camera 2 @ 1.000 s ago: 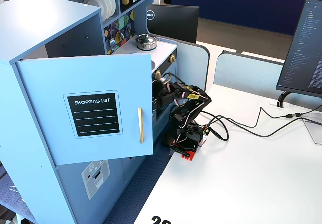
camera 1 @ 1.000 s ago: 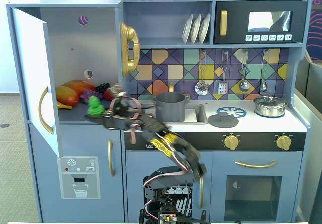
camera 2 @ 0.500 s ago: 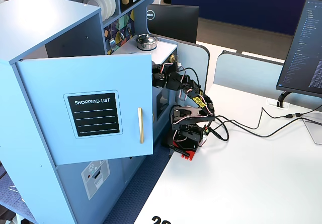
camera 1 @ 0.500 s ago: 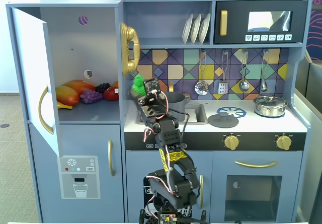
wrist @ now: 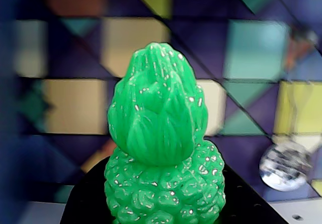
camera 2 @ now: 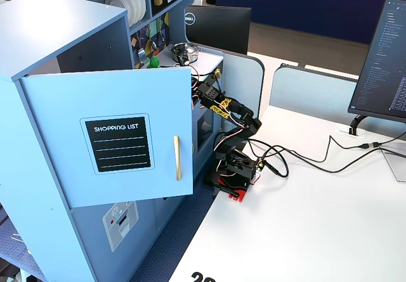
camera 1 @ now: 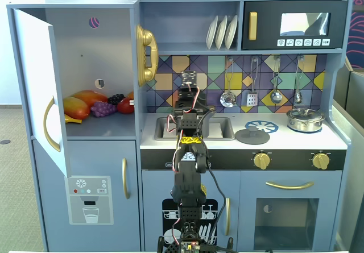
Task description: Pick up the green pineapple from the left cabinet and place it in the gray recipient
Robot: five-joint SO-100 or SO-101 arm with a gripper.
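The tool (camera 1: pixel 188 81) grips the green pineapple (wrist: pixel 163 148) upright, leaves up, raised before the tiled backsplash over the sink (camera 1: pixel 193 129), well out of the left cabinet (camera 1: pixel 96 77); I can't spot the gray recipient from here

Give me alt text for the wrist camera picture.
A bright green toy pineapple fills the middle of the frame, upright with its leafy top up, its base against a black surface. Behind it is a blurred wall of coloured tiles, with a shiny ladle at lower right.
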